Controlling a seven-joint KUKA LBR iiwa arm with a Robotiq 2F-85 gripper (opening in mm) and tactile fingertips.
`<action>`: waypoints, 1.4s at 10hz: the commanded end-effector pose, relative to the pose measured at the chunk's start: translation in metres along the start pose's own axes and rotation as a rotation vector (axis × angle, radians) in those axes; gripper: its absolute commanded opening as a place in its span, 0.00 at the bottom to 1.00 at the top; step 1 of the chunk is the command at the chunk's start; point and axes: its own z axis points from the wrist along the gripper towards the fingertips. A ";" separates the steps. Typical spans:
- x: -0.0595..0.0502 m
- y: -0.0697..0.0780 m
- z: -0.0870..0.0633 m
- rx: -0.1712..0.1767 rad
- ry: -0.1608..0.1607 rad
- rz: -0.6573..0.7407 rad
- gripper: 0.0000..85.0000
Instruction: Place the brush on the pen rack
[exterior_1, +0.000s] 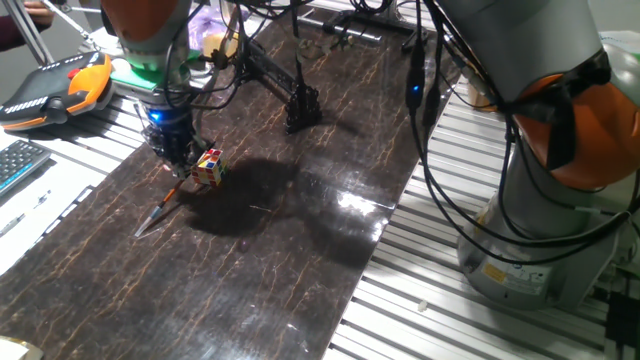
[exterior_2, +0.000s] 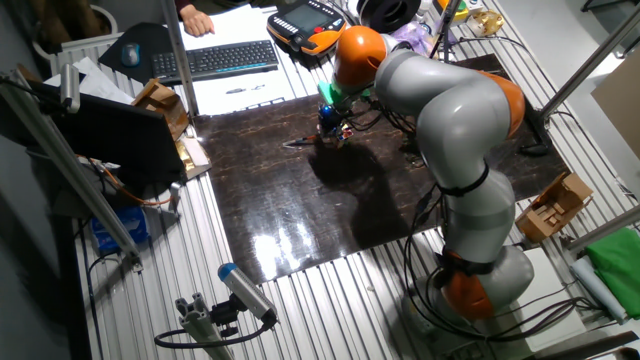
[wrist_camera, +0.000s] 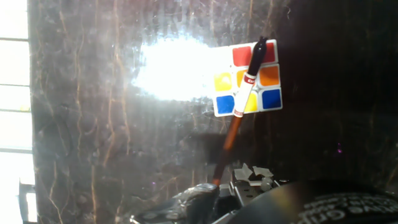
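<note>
Over the dark counter (exterior_1: 300, 230), the brush (exterior_1: 160, 208) is seen beside the puzzle cube (exterior_1: 209, 167), with the gripper (exterior_1: 177, 152) lowered over its handle end. Whether the jaws are closed cannot be told. Farther back, the pen rack (exterior_1: 285, 85) is set well apart.

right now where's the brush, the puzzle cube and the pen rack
brush (exterior_1: 160, 211): one fixed view, on its shaft near the grey tip
puzzle cube (exterior_1: 209, 167): one fixed view, on its near face
pen rack (exterior_1: 303, 108): one fixed view, on its bumpy block
</note>
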 end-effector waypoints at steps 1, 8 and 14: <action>0.000 0.000 0.000 0.005 -0.001 -0.012 0.01; -0.001 -0.001 0.000 0.014 -0.049 -0.026 0.01; 0.006 0.008 0.003 -0.001 -0.009 0.008 0.42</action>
